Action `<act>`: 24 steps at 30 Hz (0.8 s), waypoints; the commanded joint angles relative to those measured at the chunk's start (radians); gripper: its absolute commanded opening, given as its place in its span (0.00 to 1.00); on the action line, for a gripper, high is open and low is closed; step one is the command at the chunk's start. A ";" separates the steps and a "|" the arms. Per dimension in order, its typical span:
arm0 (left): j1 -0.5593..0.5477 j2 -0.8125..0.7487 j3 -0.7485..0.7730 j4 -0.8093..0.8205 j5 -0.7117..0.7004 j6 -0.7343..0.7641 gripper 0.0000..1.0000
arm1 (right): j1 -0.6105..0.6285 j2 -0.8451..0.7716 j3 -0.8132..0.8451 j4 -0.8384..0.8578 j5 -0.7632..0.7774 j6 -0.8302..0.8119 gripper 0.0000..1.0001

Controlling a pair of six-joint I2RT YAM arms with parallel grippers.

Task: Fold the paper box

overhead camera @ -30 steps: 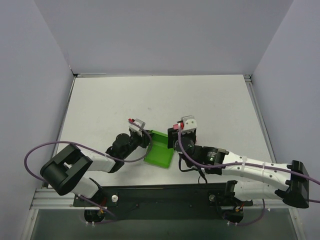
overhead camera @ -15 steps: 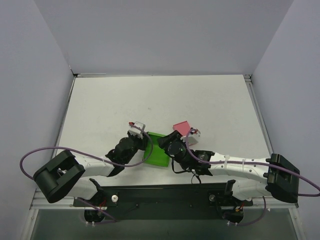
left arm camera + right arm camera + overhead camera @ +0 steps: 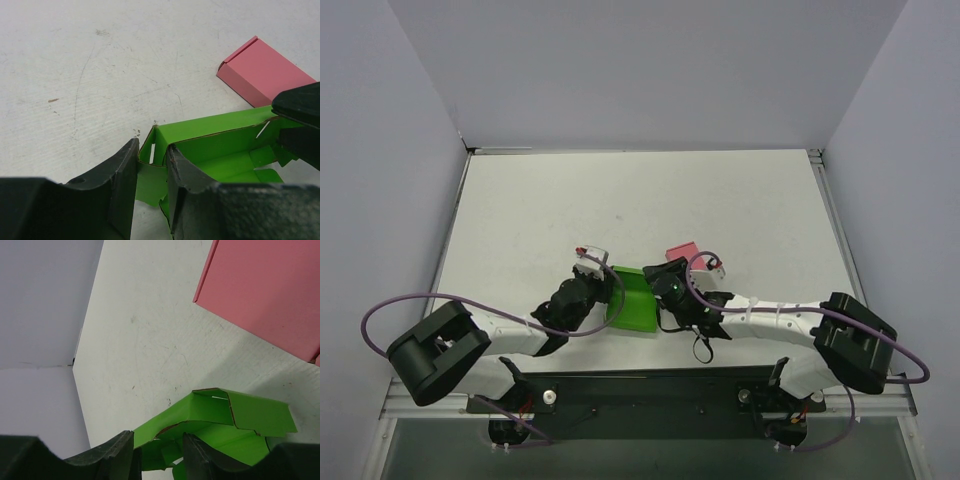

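The paper box (image 3: 634, 303) is bright green and open-topped, and lies between my two grippers near the table's front. My left gripper (image 3: 608, 285) holds its left wall. In the left wrist view the left gripper (image 3: 151, 150) is shut on the folded corner flap of the paper box (image 3: 220, 135). My right gripper (image 3: 658, 283) is at the box's right wall. In the right wrist view the right gripper (image 3: 157, 440) stands astride the wall of the paper box (image 3: 250, 412), one finger outside and one inside, with a gap left.
A flat pink box (image 3: 682, 251) lies just behind the right gripper; it also shows in the left wrist view (image 3: 265, 72) and the right wrist view (image 3: 265, 295). Grey walls enclose the table (image 3: 620, 200) at the back and sides.
My right arm has swung left and down, bringing its gripper over the green box's right wall and uncovering the pink box. My left arm drew back slightly to the left and front and kept its hold.
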 commanded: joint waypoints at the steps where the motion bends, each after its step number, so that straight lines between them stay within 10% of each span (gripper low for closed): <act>1: -0.012 -0.019 -0.022 0.059 -0.025 0.005 0.12 | -0.022 0.014 0.032 0.033 0.038 0.031 0.43; 15: -0.072 -0.004 -0.061 0.175 -0.057 0.068 0.11 | -0.059 0.089 0.052 0.093 -0.003 0.017 0.14; 17: -0.075 -0.001 -0.061 0.181 -0.050 0.068 0.16 | -0.059 0.097 0.049 0.099 -0.008 0.017 0.00; 24: -0.084 -0.071 -0.055 0.134 0.050 0.094 0.55 | -0.059 0.095 0.023 0.136 0.000 0.007 0.00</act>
